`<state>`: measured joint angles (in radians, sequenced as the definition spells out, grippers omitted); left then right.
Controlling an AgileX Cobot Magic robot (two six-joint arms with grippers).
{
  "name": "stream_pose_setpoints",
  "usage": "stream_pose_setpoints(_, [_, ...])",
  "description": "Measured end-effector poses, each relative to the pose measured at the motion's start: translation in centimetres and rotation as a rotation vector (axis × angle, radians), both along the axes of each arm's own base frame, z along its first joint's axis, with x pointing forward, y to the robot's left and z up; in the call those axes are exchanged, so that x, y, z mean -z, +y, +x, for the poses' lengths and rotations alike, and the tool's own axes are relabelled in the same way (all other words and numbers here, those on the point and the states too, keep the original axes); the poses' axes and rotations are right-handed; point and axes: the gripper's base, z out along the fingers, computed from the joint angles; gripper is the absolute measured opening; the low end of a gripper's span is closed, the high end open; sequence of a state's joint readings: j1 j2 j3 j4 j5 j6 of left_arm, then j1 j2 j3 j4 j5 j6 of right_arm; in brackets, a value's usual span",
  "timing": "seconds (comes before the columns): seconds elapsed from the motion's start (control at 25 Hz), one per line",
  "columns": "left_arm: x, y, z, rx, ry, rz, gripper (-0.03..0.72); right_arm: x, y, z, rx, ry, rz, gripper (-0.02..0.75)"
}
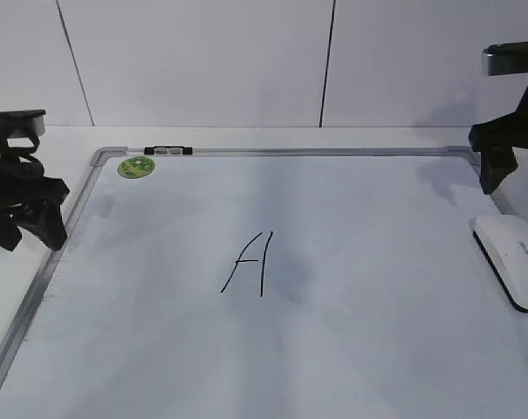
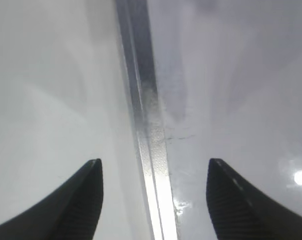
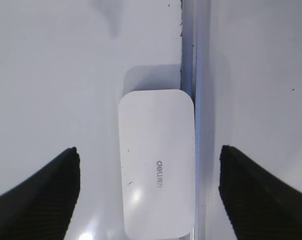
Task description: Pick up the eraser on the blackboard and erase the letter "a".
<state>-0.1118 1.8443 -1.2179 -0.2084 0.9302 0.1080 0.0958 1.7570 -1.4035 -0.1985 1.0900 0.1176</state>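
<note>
Two grippers hang over opposite edges of the board point(image 1: 272, 367), both spread wide and holding nothing. Right gripper point(image 3: 150, 192) points down with its dark fingers point(image 3: 46, 190) splayed either side of the eraser point(image 3: 156, 177), not touching it; from the room view its arm point(image 1: 499, 148) drops in from the upper right, just behind the eraser point(image 1: 512, 257). That eraser lies flat on the board, white face up (small grey lettering on it), one long side tight against the right frame rail point(image 3: 194, 60). Left gripper point(image 2: 153, 197) straddles the left frame rail point(image 2: 148, 140), fingers point(image 2: 81, 200) well apart and clear of it, its arm point(image 1: 19, 196) low at the left edge. Mid-board stands a black capital "A" point(image 1: 249, 262); a green sticker point(image 1: 136, 166) sits in the far left corner. I cannot make out any small "a".
</note>
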Motion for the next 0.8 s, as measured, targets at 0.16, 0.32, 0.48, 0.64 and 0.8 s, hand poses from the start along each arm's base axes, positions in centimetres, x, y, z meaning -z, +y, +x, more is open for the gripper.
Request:
stream_pose_setpoints(0.16, [-2.6, -0.1, 0.3, 0.009, -0.046, -0.008, 0.488, -1.5, 0.0, -0.6, -0.004, -0.040, 0.008, 0.666])
stream_pose_setpoints(0.32, [-4.8, 0.0, 0.0, 0.018, -0.099, -0.003, 0.488, -3.7, -0.1, -1.7, -0.010, -0.104, 0.015, 0.662])
stream_pose_setpoints(0.48, [-7.1, 0.4, -0.8, 0.031, -0.162, 0.018, 0.488, -6.2, -0.1, -3.1, -0.011, -0.176, 0.034, 0.655])
stream_pose_setpoints(0.64, [-9.7, 0.6, -2.0, 0.034, -0.243, 0.023, 0.488, -8.5, 0.3, -4.7, -0.041, -0.241, 0.096, 0.653])
stream_pose_setpoints(0.8, [-12.8, 1.1, -3.6, 0.034, -0.342, 0.050, 0.488, -10.7, 0.8, -6.5, -0.091, -0.303, 0.165, 0.650])
